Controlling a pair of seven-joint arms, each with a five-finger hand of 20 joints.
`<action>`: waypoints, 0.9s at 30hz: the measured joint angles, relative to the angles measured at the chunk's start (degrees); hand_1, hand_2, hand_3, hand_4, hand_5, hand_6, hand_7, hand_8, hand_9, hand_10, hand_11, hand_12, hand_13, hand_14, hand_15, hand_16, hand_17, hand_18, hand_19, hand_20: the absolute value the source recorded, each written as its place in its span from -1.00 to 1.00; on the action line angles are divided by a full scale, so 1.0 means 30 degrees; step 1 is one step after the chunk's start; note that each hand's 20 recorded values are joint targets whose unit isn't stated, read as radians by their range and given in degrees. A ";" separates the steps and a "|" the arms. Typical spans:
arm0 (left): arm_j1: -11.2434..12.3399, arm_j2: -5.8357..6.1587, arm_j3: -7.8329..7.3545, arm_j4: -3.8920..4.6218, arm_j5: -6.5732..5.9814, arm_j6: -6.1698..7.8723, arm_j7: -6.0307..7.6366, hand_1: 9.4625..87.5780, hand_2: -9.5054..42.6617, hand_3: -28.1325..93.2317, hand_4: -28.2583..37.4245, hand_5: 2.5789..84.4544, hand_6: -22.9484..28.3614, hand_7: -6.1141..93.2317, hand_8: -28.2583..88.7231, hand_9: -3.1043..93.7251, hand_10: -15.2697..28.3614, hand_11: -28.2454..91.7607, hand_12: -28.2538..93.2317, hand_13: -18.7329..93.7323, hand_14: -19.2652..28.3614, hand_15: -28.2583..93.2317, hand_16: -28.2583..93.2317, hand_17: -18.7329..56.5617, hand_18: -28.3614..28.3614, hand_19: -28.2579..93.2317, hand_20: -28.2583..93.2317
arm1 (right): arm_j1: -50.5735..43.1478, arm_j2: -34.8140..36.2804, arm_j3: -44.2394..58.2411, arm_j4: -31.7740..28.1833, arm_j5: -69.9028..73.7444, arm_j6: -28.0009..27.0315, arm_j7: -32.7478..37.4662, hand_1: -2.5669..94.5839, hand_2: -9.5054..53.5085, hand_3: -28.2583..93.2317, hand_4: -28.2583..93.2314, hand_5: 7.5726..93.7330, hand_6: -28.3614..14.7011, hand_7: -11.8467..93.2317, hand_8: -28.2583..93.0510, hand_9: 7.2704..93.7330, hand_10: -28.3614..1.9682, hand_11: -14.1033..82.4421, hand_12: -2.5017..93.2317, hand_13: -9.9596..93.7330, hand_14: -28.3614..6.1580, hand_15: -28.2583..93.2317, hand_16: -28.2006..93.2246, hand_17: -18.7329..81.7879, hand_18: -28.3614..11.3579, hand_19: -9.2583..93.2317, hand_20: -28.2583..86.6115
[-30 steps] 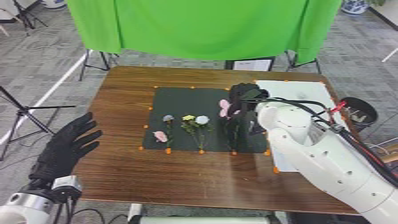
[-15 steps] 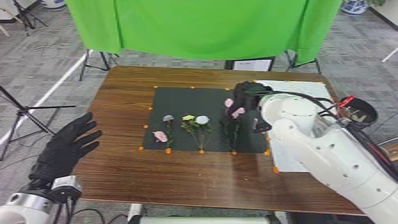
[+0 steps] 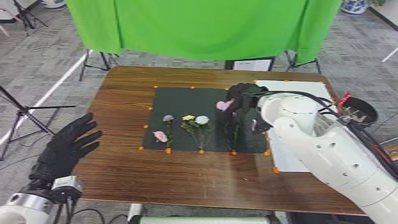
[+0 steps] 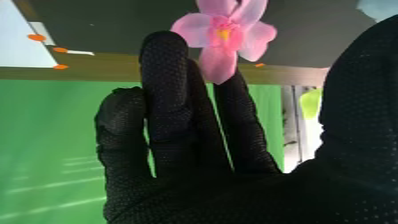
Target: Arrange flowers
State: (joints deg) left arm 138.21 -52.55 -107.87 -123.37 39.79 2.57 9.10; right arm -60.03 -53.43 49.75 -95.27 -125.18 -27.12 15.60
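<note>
One flower (image 4: 222, 37) is pink with a yellow centre.

White arms, blk fabric gloves.

Wooden table (image 3: 178, 175), matt green cloth (image 3: 204, 30)

The head view looks forward and down from the robot's head; it stands well back, taking in the desk (image 3: 204, 180) from near edge to far, the grey floor (image 3: 53, 55) around it and the green cloth (image 3: 204, 30) beyond; the right wrist view looks from the right arm's wrist, with the right hand (image 3: 242, 97) very close and its fingers (image 4: 167, 90) reaching away from the camera; it faces across the desk's edge to that same cloth; the two views share the right hand, a pink flower (image 4: 222, 32) and parts of the dark mat (image 3: 204, 95), white sheet (image 3: 298, 89), desk and cloth.
</note>
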 measured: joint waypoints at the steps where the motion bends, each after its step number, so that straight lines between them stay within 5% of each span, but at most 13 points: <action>1: 0.0002 -0.0004 -0.0002 0.0000 0.0000 -0.0004 -0.0004 -0.62 -0.68 0.59 -1.00 -0.42 0.04 -0.49 -0.68 -0.51 0.21 -0.22 -0.21 -0.37 0.46 -0.11 -0.49 -0.83 0.81 0.09 -0.39 | 0.0009 -0.0016 0.0012 -0.0009 -0.0057 -0.0147 0.0101 -0.61 -1.00 0.84 -1.00 -0.22 0.27 -0.39 -0.74 0.03 -0.15 -0.56 -0.67 0.35 0.10 0.45 -0.14 -0.12 -0.76 0.76 0.49; 15: 0.0006 -0.0059 -0.0014 0.0015 0.0003 -0.0062 -0.0086 -0.62 -0.68 0.59 -1.00 -0.42 0.04 -0.49 -0.68 -0.51 0.21 -0.22 -0.21 -0.37 0.46 -0.11 -0.49 -0.83 0.81 0.09 -0.39 | 0.0350 -0.0109 0.0054 -0.0023 -0.0453 -0.1858 0.0758 -0.64 -1.00 0.83 -1.00 -0.24 0.35 -0.40 -0.74 0.03 -0.07 -0.52 -0.60 0.30 0.05 0.46 -0.12 -0.15 -0.79 0.75 0.50; 19: 0.0007 -0.0085 -0.0022 0.0015 0.0003 -0.0072 -0.0132 -0.62 -0.68 0.59 -1.00 -0.42 0.05 -0.49 -0.68 -0.51 0.21 -0.22 -0.21 -0.37 0.46 -0.11 -0.49 -0.83 0.82 0.09 -0.39 | 0.0362 -0.0090 0.0054 -0.0020 -0.0555 -0.1690 0.0936 -0.66 -1.00 0.83 -1.00 -0.48 0.28 -0.50 -0.70 -0.01 -0.18 -0.56 -0.63 0.30 0.03 0.46 -0.13 -0.14 -0.81 0.77 0.50; 27: 0.0045 -0.0162 -0.0117 0.0015 0.0010 -0.0116 -0.0192 -0.62 -0.68 0.59 -1.00 -0.42 0.05 -0.49 -0.69 -0.51 0.21 -0.22 -0.21 -0.37 0.46 -0.11 -0.49 -0.83 0.82 0.09 -0.39 | 0.0354 0.0059 0.0607 -0.0016 -0.0145 -0.1240 0.1540 -0.67 -1.00 0.83 -1.00 -0.62 0.15 -0.57 -0.67 -0.04 -0.17 -0.54 -0.62 0.30 0.02 0.46 -0.14 -0.13 -0.81 0.78 0.49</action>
State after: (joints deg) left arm 138.35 -53.03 -108.22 -123.32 39.82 2.22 8.53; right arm -58.97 -53.26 51.57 -95.32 -125.62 -30.84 20.21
